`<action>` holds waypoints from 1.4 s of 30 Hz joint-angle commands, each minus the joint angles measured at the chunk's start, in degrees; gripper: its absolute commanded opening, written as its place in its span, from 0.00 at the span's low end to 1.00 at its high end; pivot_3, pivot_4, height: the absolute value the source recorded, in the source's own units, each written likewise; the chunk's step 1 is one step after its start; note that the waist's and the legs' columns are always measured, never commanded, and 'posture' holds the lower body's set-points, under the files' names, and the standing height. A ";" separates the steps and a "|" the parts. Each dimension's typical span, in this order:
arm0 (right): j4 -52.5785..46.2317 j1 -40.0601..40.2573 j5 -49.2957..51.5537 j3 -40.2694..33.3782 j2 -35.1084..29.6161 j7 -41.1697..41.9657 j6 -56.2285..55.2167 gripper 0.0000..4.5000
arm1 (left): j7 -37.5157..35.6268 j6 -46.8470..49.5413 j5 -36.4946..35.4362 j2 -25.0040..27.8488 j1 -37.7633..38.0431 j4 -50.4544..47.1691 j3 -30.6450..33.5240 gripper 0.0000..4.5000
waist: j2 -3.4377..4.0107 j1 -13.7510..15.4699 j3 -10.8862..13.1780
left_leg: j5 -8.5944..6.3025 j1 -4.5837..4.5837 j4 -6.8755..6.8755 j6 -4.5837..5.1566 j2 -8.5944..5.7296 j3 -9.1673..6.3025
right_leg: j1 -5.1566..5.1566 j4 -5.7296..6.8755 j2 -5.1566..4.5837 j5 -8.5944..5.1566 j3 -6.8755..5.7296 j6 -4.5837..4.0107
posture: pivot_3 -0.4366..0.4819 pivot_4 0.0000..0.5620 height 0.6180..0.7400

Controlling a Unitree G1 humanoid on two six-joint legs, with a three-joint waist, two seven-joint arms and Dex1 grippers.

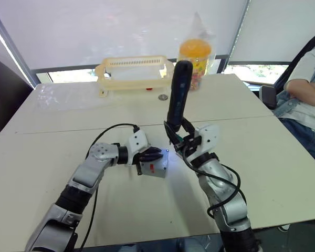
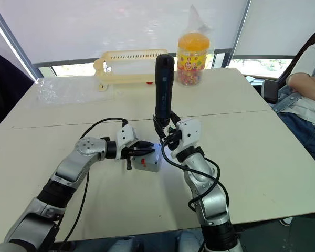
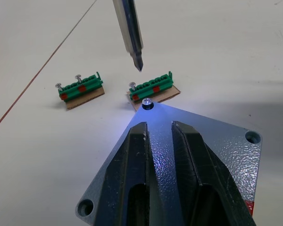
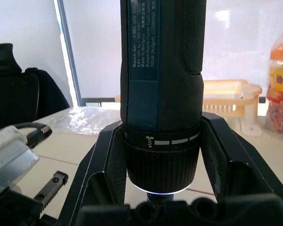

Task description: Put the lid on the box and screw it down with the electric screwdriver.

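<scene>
Already the lid (image 3: 198,141) sits on the box (image 1: 156,169), mid-table between your two arms, with a screw (image 3: 146,101) standing proud in one corner hole, lit by the tool's white light. Your left gripper (image 3: 162,136) presses on the lid, fingers slightly apart and gripping nothing; leave it there as a brace. Your right gripper (image 1: 182,137) is clamped around the electric screwdriver (image 1: 177,94), held upright, its bit (image 3: 132,37) hovering just above and beside that screw. Line the bit up square over the screw head before lowering, or it may skid off. Two green screw holders (image 3: 151,87) lie close beyond; avoid nudging them.
</scene>
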 commanded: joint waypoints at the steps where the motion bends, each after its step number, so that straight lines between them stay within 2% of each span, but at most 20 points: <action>1: -0.84 -0.61 0.58 0.60 1.35 0.03 -3.24 0.40 | -0.06 1.79 3.07 1.59 2.15 2.85 -2.21 0.17 | 0.00 -0.01 0.00 | 0.00 0.00 0.00 0.00 0.00 0.00 | 0.00 0.01 0.00 0.00 0.00 0.00 | 0.48 0.27 1.00; 16: 1.74 0.69 -0.09 0.92 0.89 -0.15 -5.96 0.40 | -0.10 2.18 2.67 1.87 2.48 2.35 -2.22 0.17 | 0.00 -0.02 0.00 | 0.01 0.03 0.03 -0.01 0.00 0.01 | 0.00 0.09 0.00 0.01 0.00 0.01 | 0.48 0.27 1.00; 27: -4.16 -0.49 0.83 0.51 1.40 -1.96 -2.91 0.40 | -0.19 2.07 2.67 1.75 2.57 2.41 -2.35 0.17 | 0.00 0.02 0.00 | 0.01 0.03 0.03 -0.02 -0.01 -0.01 | -0.03 0.17 0.00 0.02 0.00 0.03 | 0.48 0.27 1.00; 42: -0.78 0.49 0.26 1.40 1.82 -1.57 -4.71 0.40 | -0.09 2.17 2.75 1.72 2.79 2.15 -2.44 0.17 | 0.00 0.01 -0.01 | 0.02 0.06 0.06 -0.03 -0.02 0.00 | -0.04 0.29 0.00 0.02 0.01 0.03 | 0.48 0.27 1.00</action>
